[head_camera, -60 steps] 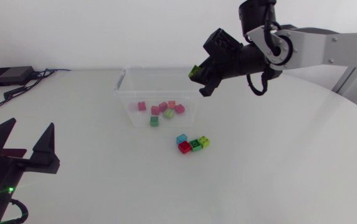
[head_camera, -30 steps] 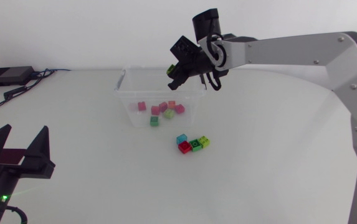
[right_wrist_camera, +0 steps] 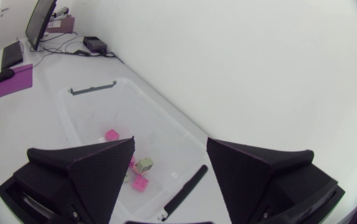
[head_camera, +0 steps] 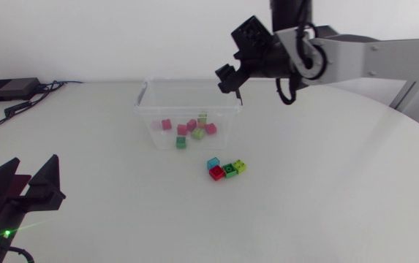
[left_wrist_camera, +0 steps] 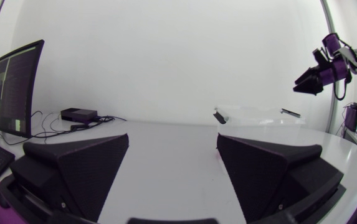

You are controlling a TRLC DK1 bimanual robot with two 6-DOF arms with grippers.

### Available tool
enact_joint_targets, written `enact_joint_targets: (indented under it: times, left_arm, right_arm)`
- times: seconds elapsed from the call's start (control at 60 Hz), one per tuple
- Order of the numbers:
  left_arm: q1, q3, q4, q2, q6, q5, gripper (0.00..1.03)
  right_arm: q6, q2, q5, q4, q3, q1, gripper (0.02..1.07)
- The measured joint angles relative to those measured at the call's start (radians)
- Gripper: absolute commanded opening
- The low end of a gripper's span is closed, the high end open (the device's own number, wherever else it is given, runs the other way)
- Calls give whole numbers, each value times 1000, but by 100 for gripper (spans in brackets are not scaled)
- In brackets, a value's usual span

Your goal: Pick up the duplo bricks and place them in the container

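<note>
The clear plastic container [head_camera: 145,111] stands at the table's back middle, holding several pink and green duplo bricks [head_camera: 182,129]. A lime brick [head_camera: 202,117] lies near its far wall. My right gripper [head_camera: 229,82] hangs open and empty over the container's right rim. In the right wrist view the gripper [right_wrist_camera: 170,144] looks down into the container [right_wrist_camera: 159,115], with a greenish brick [right_wrist_camera: 144,165] below the gap between its fingers. Blue [head_camera: 213,164], red [head_camera: 216,172], green [head_camera: 229,169] and lime [head_camera: 240,166] bricks sit together on the table in front of the container. My left gripper [head_camera: 26,191] stands open and empty at the near left.
A black box with cables [head_camera: 8,89] lies at the far left of the table. In the left wrist view the container [left_wrist_camera: 259,112] shows ahead of my left gripper [left_wrist_camera: 172,138], with the right gripper [left_wrist_camera: 318,78] above it.
My right gripper, which was carrying a lime brick over the container, has opened, and the brick now lies inside. The left gripper has sunk slightly toward the near edge.
</note>
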Motion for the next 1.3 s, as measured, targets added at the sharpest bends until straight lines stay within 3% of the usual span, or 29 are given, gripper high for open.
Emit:
enact_joint_targets:
  times: [0.233, 0.5, 0.8, 1.3]
  left_arm:
    - [-2, 0, -33, 0, 5, 0, 99]
    - [-2, 0, -33, 0, 8, 0, 99]
    - [-2, 0, -34, 0, 8, 0, 99]
    - [-2, 0, -34, 0, 8, 0, 99]
  right_arm:
    - [44, -267, 4, 24, -290, -27, 91]
    - [71, -253, -11, 39, -522, -124, 91]
    - [104, 52, -75, 24, -483, -149, 91]
    - [107, 64, -103, 0, -474, -108, 91]
